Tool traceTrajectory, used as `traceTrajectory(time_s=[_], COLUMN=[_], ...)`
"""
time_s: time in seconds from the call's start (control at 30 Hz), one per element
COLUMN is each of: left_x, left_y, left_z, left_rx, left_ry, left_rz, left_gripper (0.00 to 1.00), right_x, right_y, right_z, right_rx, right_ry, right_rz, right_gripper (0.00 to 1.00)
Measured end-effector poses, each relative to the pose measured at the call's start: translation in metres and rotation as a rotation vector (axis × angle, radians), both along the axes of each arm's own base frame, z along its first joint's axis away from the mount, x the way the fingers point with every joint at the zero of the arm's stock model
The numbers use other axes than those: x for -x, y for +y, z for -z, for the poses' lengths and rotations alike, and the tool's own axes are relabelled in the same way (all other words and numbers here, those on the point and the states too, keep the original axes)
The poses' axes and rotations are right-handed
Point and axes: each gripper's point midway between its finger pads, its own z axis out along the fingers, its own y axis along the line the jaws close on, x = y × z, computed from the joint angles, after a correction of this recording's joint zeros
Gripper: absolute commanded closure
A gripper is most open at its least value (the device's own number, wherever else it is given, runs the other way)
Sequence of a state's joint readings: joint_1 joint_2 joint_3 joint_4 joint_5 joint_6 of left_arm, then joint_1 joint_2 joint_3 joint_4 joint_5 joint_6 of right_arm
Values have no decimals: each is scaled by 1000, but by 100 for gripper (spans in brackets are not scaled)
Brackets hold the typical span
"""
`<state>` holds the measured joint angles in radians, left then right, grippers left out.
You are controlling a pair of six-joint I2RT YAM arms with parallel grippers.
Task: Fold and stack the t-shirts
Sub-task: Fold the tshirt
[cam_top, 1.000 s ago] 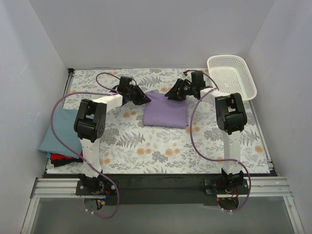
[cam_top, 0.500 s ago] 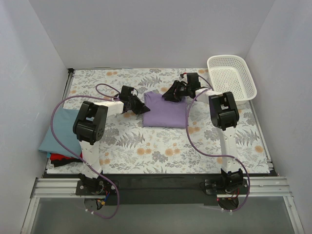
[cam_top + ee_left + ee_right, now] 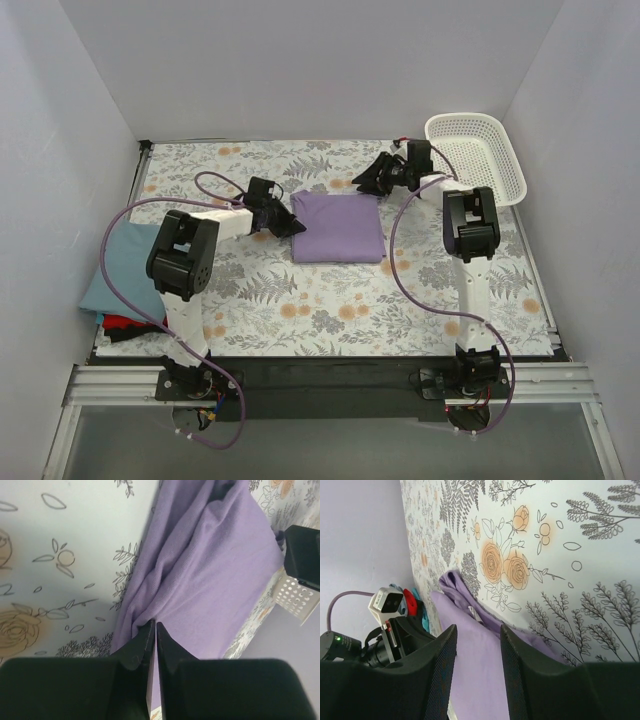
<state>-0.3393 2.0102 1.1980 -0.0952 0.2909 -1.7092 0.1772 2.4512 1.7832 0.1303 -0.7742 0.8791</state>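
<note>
The purple shirt [image 3: 338,227] was seen folded into a flat rectangle near the middle of the table [image 3: 330,300], with its edges roughly square to the table's sides. The left fingers [image 3: 297,228] were found low at the shirt's left edge. They were pressed together with almost no gap, and a pucker of purple cloth was pinched at their tips, the fabric there being drawn into creases. The right fingers [image 3: 372,182] were held just past the shirt's far right corner, parted about halfway, and nothing was gripped between them. In the right wrist view only the shirt and the flowered cover were seen beyond the gap. A blue-grey shirt [image 3: 120,265] was laid folded at the table's left edge, well apart from the purple one, and red [image 3: 125,322] and black [image 3: 150,327] cloth was seen under its near side. A white basket [image 3: 480,155] was set at the far right corner, near the right arm's wrist.
</note>
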Motion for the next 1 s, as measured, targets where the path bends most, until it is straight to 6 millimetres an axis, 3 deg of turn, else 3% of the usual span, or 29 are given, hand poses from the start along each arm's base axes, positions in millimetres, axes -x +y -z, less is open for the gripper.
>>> traceTrajectory(time_s=[0.13,0.23,0.37,0.53,0.63,0.73,0.83,1.0], left_x=[12,23,35,33,20,3,-7,-4], left_y=[1,2,10,31,43,47,44,36], left_z=[-3,-10,-28,-57,-63,-60,-45,-10], left_rx=[-27,-48,-90,-166,-208,-240,-260,-266], left_ry=[7,9,-6,-55,-67,-77,-62,12], left_rz=[3,3,-19,-53,-31,20,95,204], left_gripper=[91,86,64,52,51,48,40,39], right_x=[2,16,39,76,98,118,130,132], right_y=[-4,-1,4,13,17,19,12,0], right_z=[-8,-27,-62,-89,-84,-66,-47,-39], right_rx=[27,58,112,215,276,328,381,449], right_ry=[-28,-60,-141,-225,-232,-200,-155,-149], right_rz=[-4,-19,-46,-79,-103,-135,-146,-143], right_gripper=[53,53,53,52,52,51,50,49])
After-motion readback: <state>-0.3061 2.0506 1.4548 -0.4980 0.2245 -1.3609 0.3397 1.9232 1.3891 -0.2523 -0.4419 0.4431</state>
